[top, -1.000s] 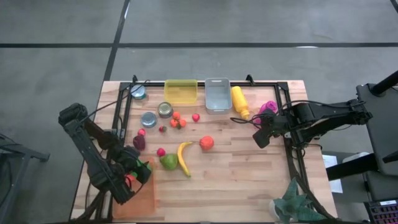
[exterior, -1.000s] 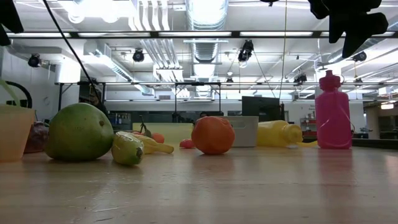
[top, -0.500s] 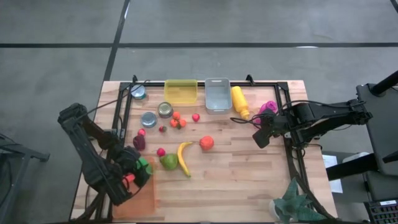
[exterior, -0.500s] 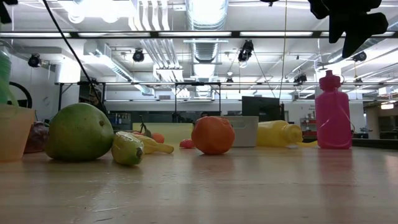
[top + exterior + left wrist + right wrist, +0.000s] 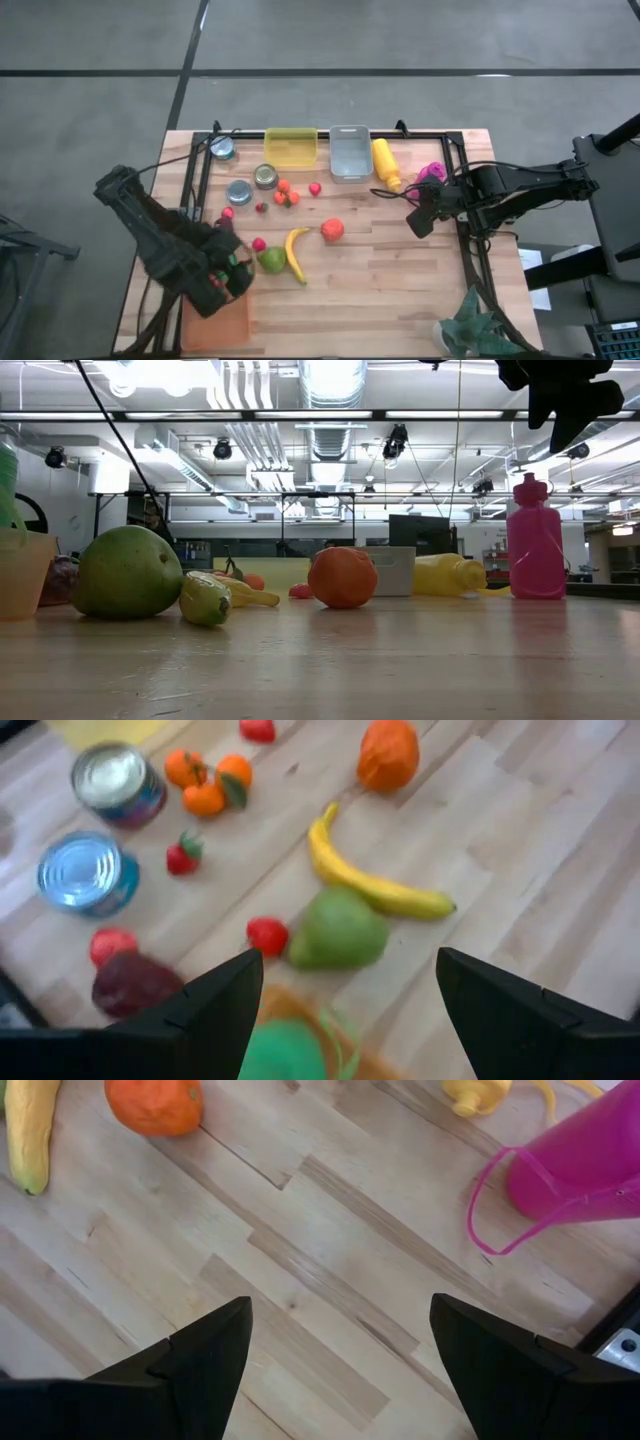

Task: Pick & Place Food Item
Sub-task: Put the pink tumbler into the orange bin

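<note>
Left tool (image 5: 224, 272) has swung in over the near-left part of the worktop (image 5: 400, 280) since a second ago; it was further out over the orange bin (image 5: 222, 322) and now sits at the bin's far edge, closer to the green pear (image 5: 271, 260). A green item (image 5: 283, 1052) shows between its fingers (image 5: 205, 1010) in the left wrist view, right at the bin; earlier it showed in the high view near the bin's corner. Left tool is spread wide, fingers well apart; cannot tell whether they press on the green item or just straddle it.

Right tool (image 5: 421, 215) unchanged: hovering above the right side of the worktop, near the pink bottle (image 5: 431, 173), fingers wide apart, holding nothing.

Nothing else moved, apart from the green item. Banana (image 5: 295, 254) lies just beside the pear, a small red fruit (image 5: 259, 243) touching or nearly touching the pear's far side. Orange fruit (image 5: 332, 229) mid-worktop. Yellow tray (image 5: 291, 146), clear tray (image 5: 349, 152) and yellow bottle (image 5: 386, 162) along the far edge. Three cans (image 5: 252, 183) on the left.
</note>
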You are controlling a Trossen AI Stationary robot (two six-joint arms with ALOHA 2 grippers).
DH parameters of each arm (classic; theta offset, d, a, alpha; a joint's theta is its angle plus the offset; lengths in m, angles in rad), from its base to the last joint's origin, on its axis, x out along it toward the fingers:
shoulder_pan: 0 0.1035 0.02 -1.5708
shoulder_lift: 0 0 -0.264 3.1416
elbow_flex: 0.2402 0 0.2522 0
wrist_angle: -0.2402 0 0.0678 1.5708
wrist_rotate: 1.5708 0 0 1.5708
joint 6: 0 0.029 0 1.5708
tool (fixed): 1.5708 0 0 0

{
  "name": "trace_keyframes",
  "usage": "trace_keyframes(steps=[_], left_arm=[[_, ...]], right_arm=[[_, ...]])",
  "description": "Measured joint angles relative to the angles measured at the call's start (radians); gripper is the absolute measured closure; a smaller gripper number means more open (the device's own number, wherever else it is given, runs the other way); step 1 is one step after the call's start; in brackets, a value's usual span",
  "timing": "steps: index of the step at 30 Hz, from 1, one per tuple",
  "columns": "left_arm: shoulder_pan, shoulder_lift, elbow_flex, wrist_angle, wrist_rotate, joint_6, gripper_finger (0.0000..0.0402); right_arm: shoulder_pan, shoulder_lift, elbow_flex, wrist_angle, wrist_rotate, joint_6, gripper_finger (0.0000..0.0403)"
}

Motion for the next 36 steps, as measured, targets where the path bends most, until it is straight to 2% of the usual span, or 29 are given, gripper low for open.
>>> trace_keyframes(steps=[11, 17, 27, 33, 36], left_arm=[[0.246, 0.000, -0.010, 0.373, -0.017, 0.603, 0.0098], [0.407, 0.000, -0.089, 0.634, 0.085, 0.933, 0.0098], [0.695, 0.001, -0.231, 0.980, 0.326, 1.142, 0.0098], [0.728, 0.001, -0.318, 1.187, 0.394, 1.184, 0.0098], [0.728, 0.001, -0.331, 1.183, 0.397, 1.190, 0.0098]], right_arm=[[0.000, 0.000, 0.000, 0.005, 0.000, 0.000, 0.0099], [0.000, 0.000, 0.000, 0.010, 0.000, 0.000, 0.0099], [0.000, 0.000, 0.000, 0.016, 0.000, 0.000, 0.0099], [0.000, 0.000, 0.000, 0.017, 0.000, 0.000, 0.0099], [0.000, 0.000, 0.000, 0.020, 0.000, 0.000, 0.0099]])
